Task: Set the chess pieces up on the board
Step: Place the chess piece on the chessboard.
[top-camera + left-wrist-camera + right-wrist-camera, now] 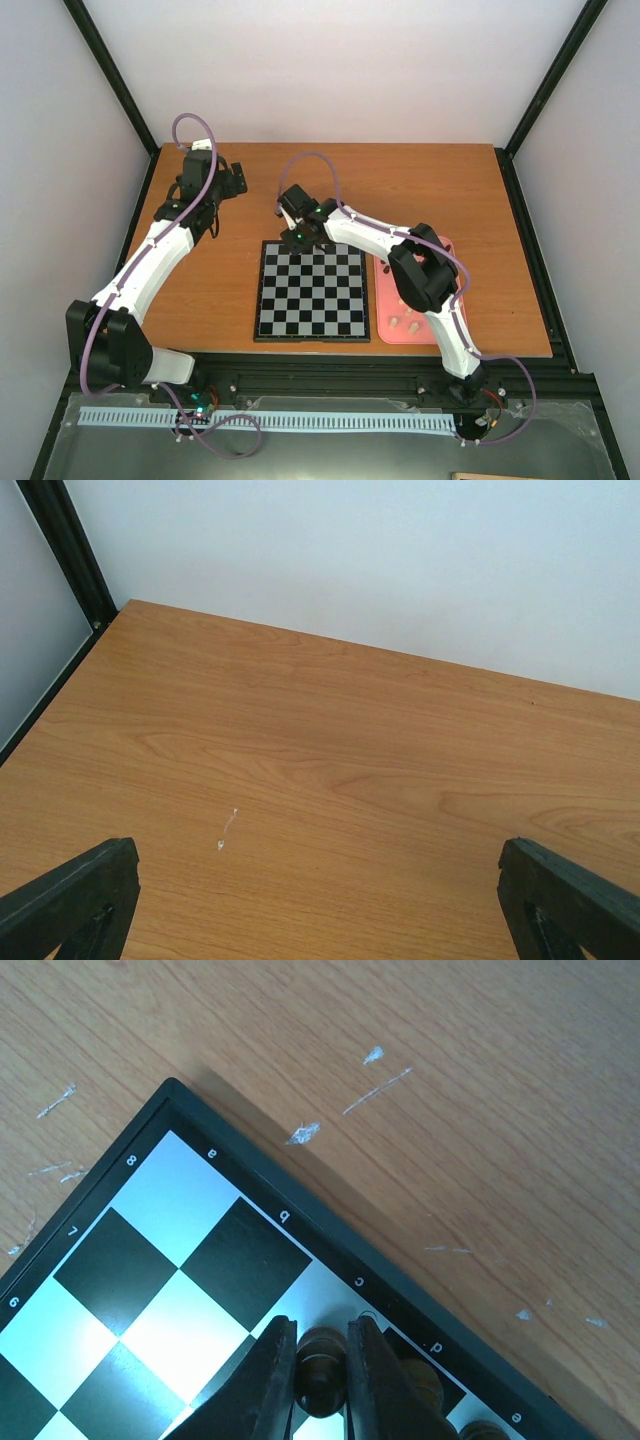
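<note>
Right wrist view: board (150, 1260) has white coordinate marks printed on black border (322, 1249).
- File letters along edge facing bare desk: a, b, c, d, e, starting at visible corner and running toward lower right of frame.
- Rank digits along adjacent edge, from same corner: 8, 7, then 6 near frame edge, wholly in view.
- All characters sit rotated relative to camera.

Top view: border print too small to read.
</note>
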Controlling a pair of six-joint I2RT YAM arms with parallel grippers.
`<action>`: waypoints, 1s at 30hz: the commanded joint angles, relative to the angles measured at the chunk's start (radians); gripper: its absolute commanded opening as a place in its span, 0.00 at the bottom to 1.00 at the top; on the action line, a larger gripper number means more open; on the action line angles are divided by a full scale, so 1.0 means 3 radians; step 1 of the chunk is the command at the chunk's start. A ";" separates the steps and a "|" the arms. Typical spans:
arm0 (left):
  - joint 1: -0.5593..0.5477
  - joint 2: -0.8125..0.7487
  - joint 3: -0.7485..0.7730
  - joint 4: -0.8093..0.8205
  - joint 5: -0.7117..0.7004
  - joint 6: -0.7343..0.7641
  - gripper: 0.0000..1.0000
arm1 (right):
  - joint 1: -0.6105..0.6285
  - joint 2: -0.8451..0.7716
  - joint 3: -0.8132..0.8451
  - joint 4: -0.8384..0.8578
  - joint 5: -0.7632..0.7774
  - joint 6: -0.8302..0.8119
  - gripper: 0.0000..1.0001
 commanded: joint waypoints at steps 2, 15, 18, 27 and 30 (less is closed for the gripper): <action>-0.0010 -0.0016 0.0009 0.0027 -0.0036 0.0006 1.00 | 0.0029 -0.0017 0.0005 0.0085 0.0031 -0.0013 0.03; -0.0010 -0.0008 0.0014 0.0038 -0.0023 0.0010 1.00 | 0.0039 0.0067 0.0151 0.0047 0.0013 -0.0038 0.04; -0.0010 -0.0005 0.0021 0.0037 -0.0032 0.0012 1.00 | 0.0044 0.0056 0.0165 0.0036 0.0031 -0.0042 0.04; -0.0010 -0.0010 0.0014 0.0037 -0.0038 0.0017 1.00 | 0.0054 0.0049 0.0170 0.0023 0.0044 -0.0063 0.07; -0.0010 -0.0015 0.0010 0.0037 -0.0031 0.0018 1.00 | 0.0065 0.0055 0.0167 0.0023 0.0049 -0.0070 0.08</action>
